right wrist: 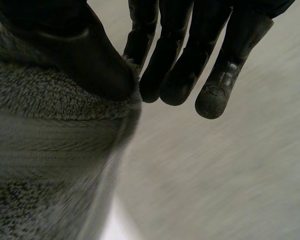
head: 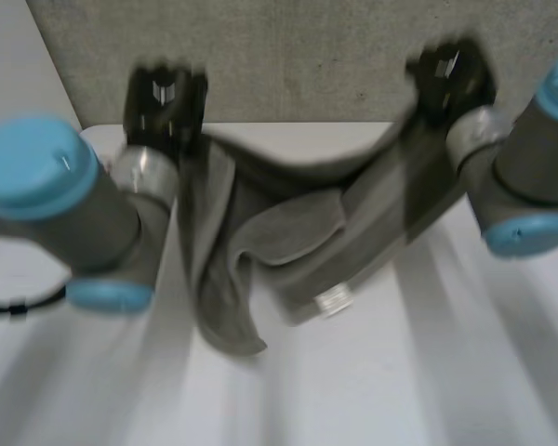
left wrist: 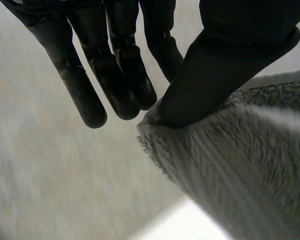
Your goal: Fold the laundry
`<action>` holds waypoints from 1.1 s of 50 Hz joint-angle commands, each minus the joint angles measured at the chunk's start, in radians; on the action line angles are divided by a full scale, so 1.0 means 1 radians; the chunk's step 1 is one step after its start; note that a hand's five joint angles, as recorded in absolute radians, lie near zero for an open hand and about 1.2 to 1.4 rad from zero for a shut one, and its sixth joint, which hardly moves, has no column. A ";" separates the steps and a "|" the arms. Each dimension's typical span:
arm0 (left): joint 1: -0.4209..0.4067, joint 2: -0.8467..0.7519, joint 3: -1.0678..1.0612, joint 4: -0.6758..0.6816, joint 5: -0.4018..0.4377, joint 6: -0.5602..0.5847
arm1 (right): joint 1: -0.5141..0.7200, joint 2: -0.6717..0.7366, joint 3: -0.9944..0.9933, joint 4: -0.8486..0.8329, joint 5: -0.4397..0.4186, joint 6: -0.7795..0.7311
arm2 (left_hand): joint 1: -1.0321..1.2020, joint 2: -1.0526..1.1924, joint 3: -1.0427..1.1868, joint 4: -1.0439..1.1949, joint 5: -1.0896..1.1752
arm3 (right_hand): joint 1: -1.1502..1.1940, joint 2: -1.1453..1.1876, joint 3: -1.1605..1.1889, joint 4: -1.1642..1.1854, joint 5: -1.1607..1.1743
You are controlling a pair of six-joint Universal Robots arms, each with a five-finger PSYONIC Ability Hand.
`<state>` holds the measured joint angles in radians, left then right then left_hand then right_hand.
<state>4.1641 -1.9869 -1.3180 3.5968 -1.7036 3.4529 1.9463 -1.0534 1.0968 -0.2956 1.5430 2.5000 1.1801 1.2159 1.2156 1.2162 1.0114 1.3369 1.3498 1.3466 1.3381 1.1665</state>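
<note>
A grey fluffy towel [head: 260,242] hangs in the air by two corners, sagging between, seemingly doubled over.

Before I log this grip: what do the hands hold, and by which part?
A grey towel: left hand and right hand each pinch one corner.

Soft even light, table [head: 372,390] bright white, grey towel [head: 288,232] dim in its folds
</note>
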 commanded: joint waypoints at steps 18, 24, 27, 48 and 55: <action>0.169 0.042 -0.083 0.068 0.145 -0.054 | -0.009 -0.189 0.323 -0.093 -0.161 -0.054 | 0.216 0.180 0.181 0.180 0.210 | 0.059 0.046 0.050 0.058 0.055; 0.195 0.017 -0.370 0.101 0.255 -0.044 | -0.012 -0.122 0.455 0.176 -0.189 -0.237 | 0.173 0.137 0.137 0.137 0.167 | 0.059 0.046 0.050 0.058 0.055; 0.199 0.011 -0.485 0.126 0.324 -0.043 | -0.018 -0.112 0.499 0.211 -0.189 -0.274 | 0.158 0.122 0.122 0.122 0.152 | 0.059 0.046 0.050 0.058 0.055; 0.246 0.103 -0.616 0.115 0.395 0.103 | -0.029 -0.191 0.782 0.121 -0.192 -0.231 | -0.930 -0.966 -0.966 -0.966 -0.936 | 0.059 0.046 0.050 0.058 0.055; 0.226 0.115 -0.632 0.112 0.398 0.111 | -0.049 -0.197 0.784 0.085 -0.187 -0.174 | -0.987 -1.023 -1.023 -1.023 -0.993 | 0.059 0.046 0.050 0.058 0.055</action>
<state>4.4043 -1.8763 -1.9402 3.7115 -1.3074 3.5557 1.9110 -1.2484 1.8816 -0.1912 1.3547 2.2913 0.2243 0.2196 0.2208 0.2204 0.0499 1.3379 1.3498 1.3467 1.3381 1.1699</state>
